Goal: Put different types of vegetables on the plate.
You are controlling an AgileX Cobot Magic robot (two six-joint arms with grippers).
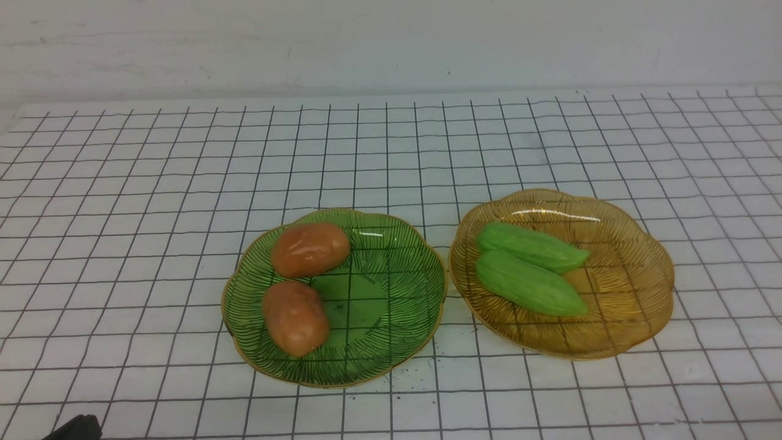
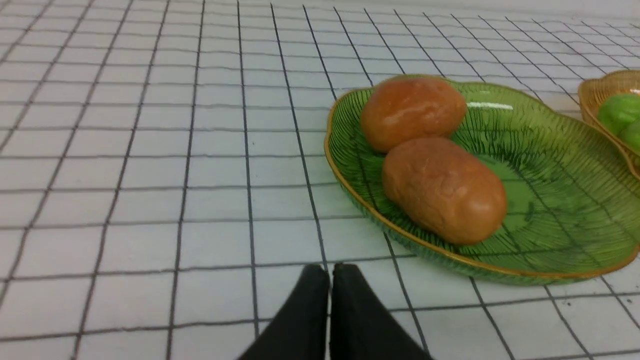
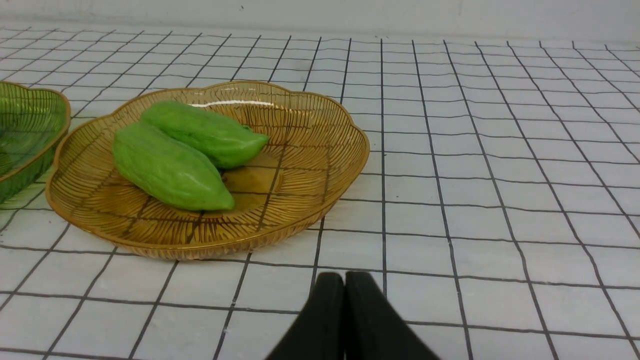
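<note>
both grippers [image 2: 331, 272] [image 3: 345, 280] sitting closed, empty | potatoes [image 1: 310, 249] lying on green plate left of centre, gourds [image 1: 531, 283] on amber plate right | sorting looking finished, next needing only rest

White tabletop [image 1: 153, 244] crossed by a grid of thin dark lines, pale wall [image 1: 391, 49] beyond its far edge, faintly smudged
</note>
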